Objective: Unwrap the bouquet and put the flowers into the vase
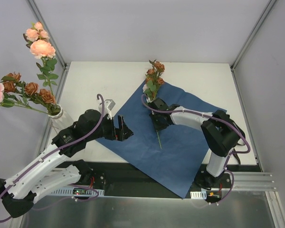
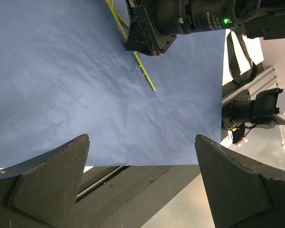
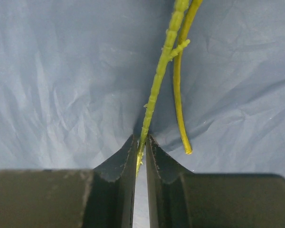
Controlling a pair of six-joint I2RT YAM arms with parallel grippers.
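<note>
The bouquet lies unwrapped: its blue paper [image 1: 180, 142] is spread flat on the table. A sprig of rust-orange flowers [image 1: 154, 76] rests on the paper's far corner, stems pointing toward me. My right gripper [image 1: 157, 124] is shut on one green stem [image 3: 161, 71], pinched between the fingertips [image 3: 141, 140]; a second stem [image 3: 178, 104] lies loose beside it. The white vase [image 1: 57, 115] stands at the table's left edge and holds pink and rust flowers [image 1: 35, 92]. My left gripper [image 2: 141, 137] hovers open over the paper's left side, holding nothing.
A metal frame post [image 1: 50, 38] rises behind the vase. The paper's near corner [image 1: 183, 190] hangs over the dark rail at the table's front edge. From the left wrist, the right arm's wrist [image 2: 180, 19] shows close ahead.
</note>
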